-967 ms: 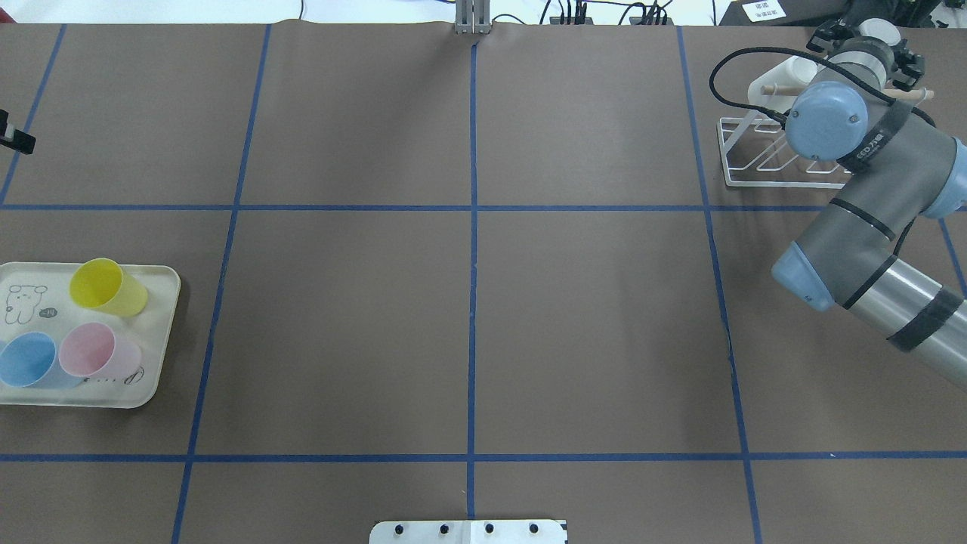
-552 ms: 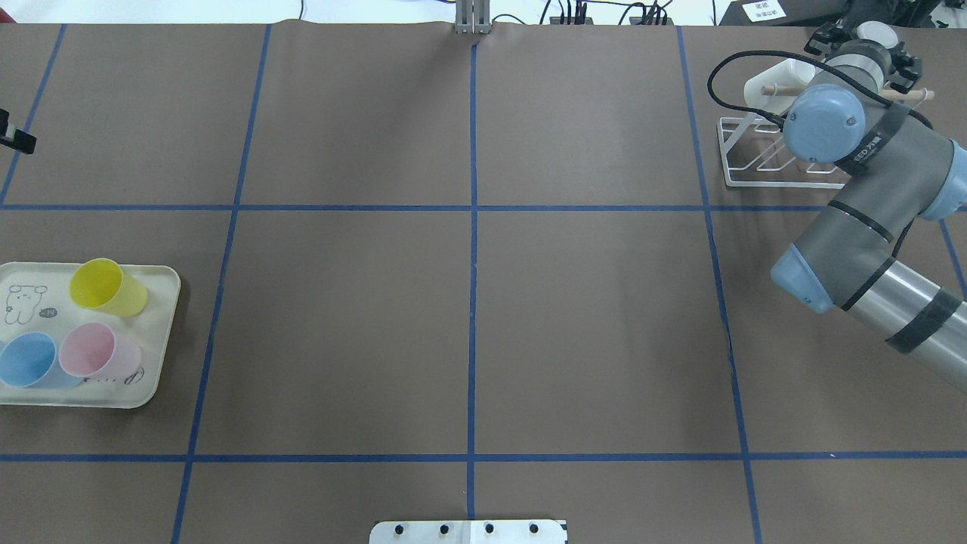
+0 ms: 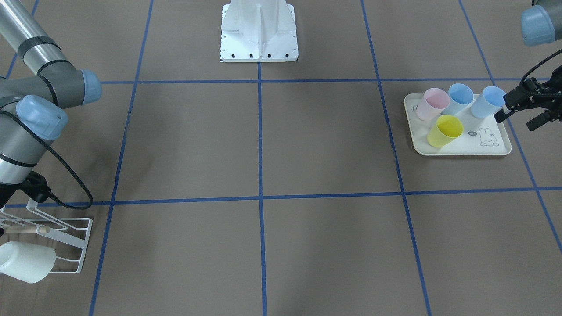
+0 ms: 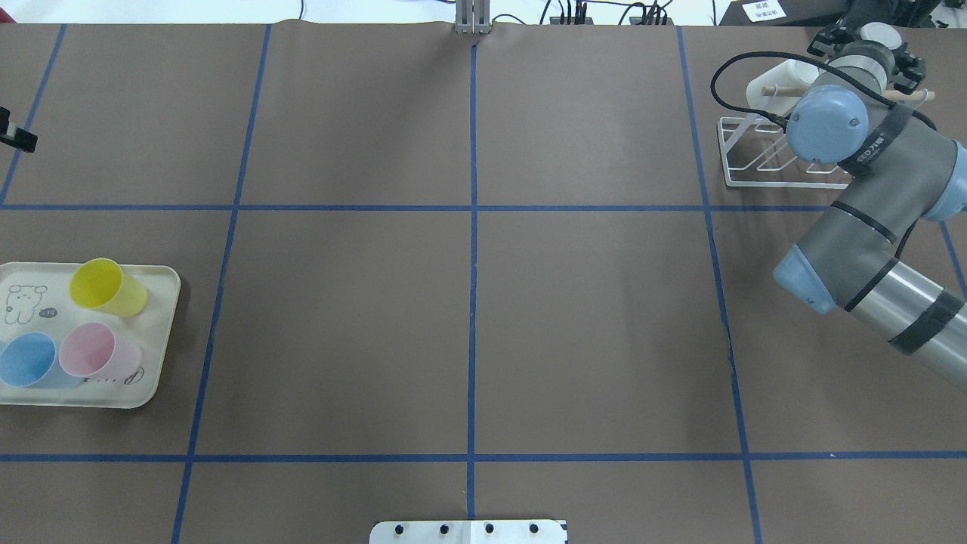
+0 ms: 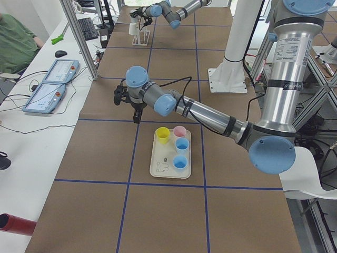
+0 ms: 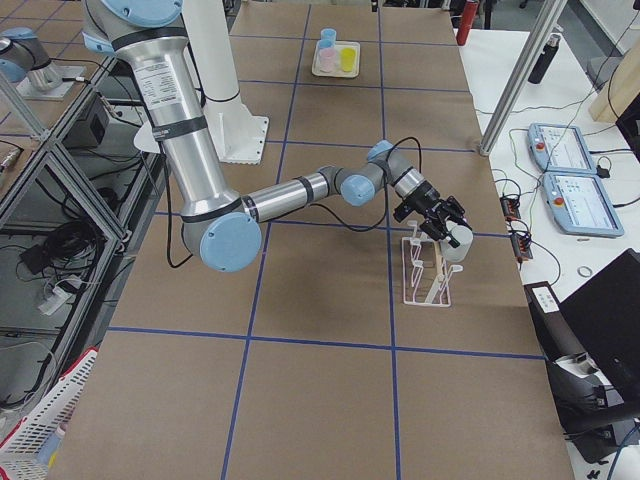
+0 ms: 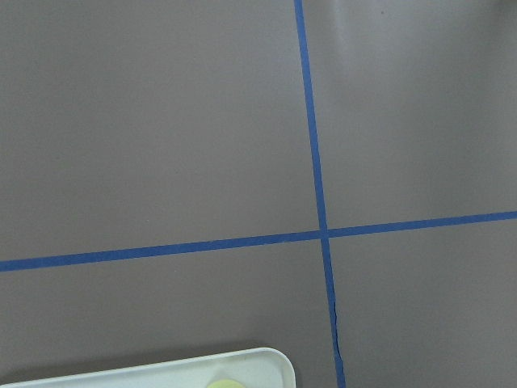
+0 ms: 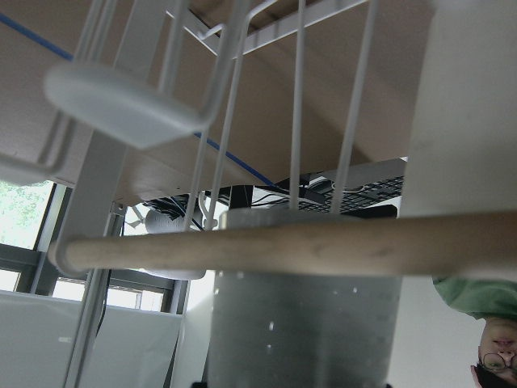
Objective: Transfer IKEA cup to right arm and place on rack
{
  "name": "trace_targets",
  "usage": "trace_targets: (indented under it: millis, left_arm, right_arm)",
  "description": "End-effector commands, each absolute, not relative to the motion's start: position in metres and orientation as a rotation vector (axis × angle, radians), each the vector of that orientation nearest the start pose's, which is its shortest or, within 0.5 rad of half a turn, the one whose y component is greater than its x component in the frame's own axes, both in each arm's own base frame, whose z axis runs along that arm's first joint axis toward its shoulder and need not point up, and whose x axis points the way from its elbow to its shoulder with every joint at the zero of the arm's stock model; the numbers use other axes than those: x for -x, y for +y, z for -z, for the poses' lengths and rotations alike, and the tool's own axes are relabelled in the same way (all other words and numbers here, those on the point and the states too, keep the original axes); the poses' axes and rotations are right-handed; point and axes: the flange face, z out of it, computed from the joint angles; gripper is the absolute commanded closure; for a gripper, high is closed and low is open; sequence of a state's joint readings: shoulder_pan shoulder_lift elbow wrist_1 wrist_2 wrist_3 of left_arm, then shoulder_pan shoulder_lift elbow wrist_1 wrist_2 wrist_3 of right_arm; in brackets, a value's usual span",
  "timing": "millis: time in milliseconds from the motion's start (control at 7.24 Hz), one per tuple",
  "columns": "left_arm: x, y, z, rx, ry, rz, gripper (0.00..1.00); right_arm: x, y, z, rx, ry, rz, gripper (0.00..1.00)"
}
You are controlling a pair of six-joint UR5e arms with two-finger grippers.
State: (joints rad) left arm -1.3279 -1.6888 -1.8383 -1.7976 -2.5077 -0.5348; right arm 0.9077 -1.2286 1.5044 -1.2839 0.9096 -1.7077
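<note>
1. We're seeing a robotics lab; left arm [image 5: 200, 112] and right arm [image 4: 884, 174] over a table [image 4: 340, 317] gridded in blue tape;
2. teach pendants [image 5: 45, 97], a keyboard [image 5: 87, 28] and cables [image 5: 21, 113] on the side bench [image 5: 31, 153].

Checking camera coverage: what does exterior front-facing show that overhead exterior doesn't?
Front-facing only: the left end effector, open beside the tray, and a second blue cup. Overhead only: the right end effector at the rack, closed on a white cup. Both: tray, yellow cup, pink cup, first blue cup, rack, right arm.
</note>
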Motion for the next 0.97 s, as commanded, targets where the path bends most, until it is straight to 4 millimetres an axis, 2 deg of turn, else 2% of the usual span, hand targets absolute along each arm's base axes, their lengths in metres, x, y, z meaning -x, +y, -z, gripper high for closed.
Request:
trace_targets:
  millis: [0, 552, 829]
  left_arm:
    - [-0.076, -0.527, -0.427, -0.181, 1.050, -0.023, 0.00]
    - [-0.077, -0.528, -0.427, -0.180, 1.050, -0.021, 0.00]
    - [-0.077, -0.529, -0.427, -0.178, 1.049, -0.020, 0.00]
  right_arm:
    - [0.244, -0.628, -0.471, -0.174, 1.003, 2.023, 0.47]
    - [0.239, -0.626, -0.479, -0.132, 1.029, 2.018, 0.47]
    - [0.256, -0.625, -0.480, -0.109, 1.072, 2.006, 0.47]
